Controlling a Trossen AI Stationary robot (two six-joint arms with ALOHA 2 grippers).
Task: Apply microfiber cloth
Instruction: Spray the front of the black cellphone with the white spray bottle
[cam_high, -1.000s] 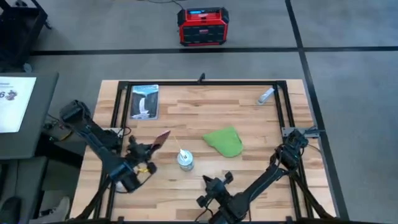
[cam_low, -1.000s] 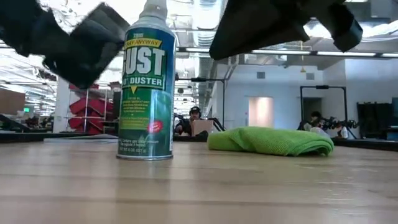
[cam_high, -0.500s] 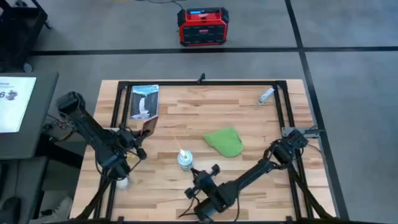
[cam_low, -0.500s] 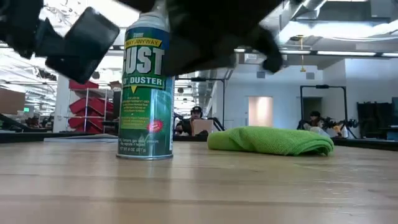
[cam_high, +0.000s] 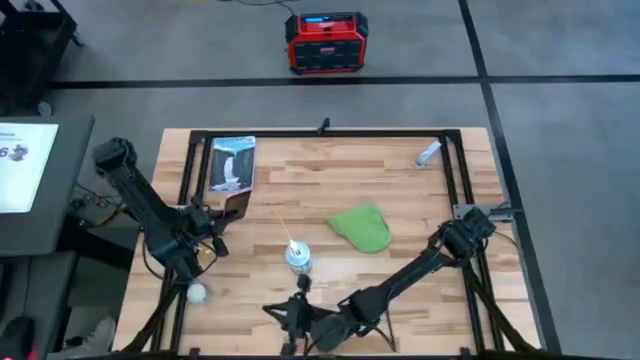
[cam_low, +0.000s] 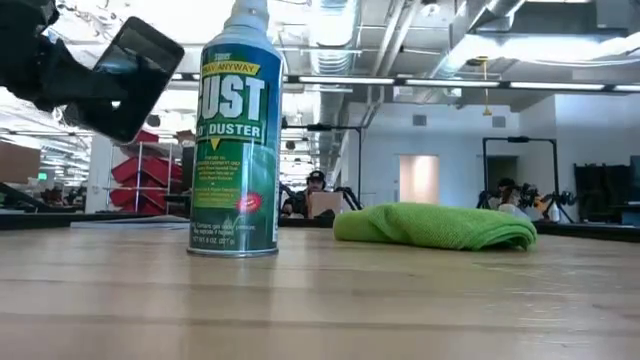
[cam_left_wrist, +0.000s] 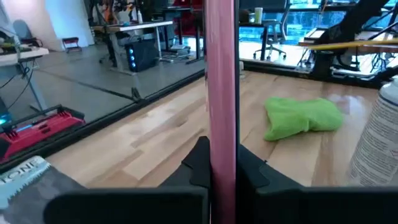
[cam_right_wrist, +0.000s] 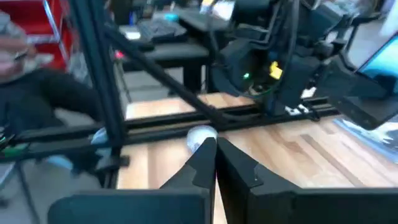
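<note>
Microfiber cloth (cam_high: 361, 228) lies bunched on the wooden desk (cam_high: 330, 170), right of centre in the high view, free of both arms. A duster can (cam_high: 297, 257) stands upright to its lower left, near but apart; low view shows the same pair, can (cam_low: 236, 135) left, cloth (cam_low: 435, 225) right. Left gripper (cam_high: 222, 208) sits at mid-left of the high view, clamped on a pink-backed phone (cam_high: 237, 201) held on edge, its pink side (cam_left_wrist: 221, 93) upright in the left wrist view. Right gripper (cam_high: 291, 310) is low at bottom centre, fingers (cam_right_wrist: 199, 163) pressed together, holding nothing
</note>
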